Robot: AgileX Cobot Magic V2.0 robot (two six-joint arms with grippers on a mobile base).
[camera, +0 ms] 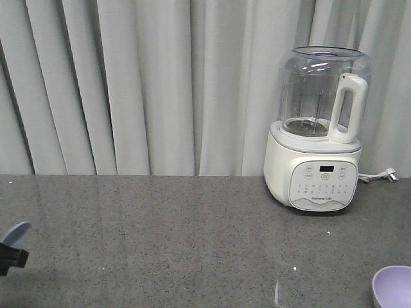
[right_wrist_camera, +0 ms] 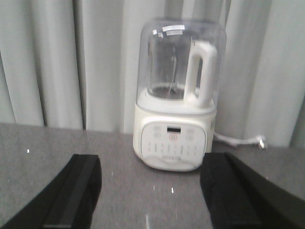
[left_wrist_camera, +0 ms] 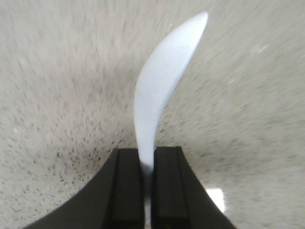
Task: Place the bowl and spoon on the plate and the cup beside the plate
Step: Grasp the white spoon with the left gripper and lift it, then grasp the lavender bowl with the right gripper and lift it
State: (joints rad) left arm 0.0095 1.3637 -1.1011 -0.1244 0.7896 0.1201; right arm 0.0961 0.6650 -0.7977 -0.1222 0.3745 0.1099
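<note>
Grey table, front view: white blender at back R; lavender bowl at bottom-R edge; pale-blue spoon at far L.
L wrist view: left gripper jaws nearly closed, pinching spoon over table.
R wrist view: right gripper jaws wide apart, empty, facing blender.

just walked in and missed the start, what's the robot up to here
The left claw is shut on the handle of the pale spoon and holds it above the grey counter, at the far left of the front view. The right claw is open and empty, facing the white blender at the back. The purple bowl sits at the front right edge, only partly in view. The plate and cup do not show in any view, so nothing is arranged yet as far as can be seen.
</note>
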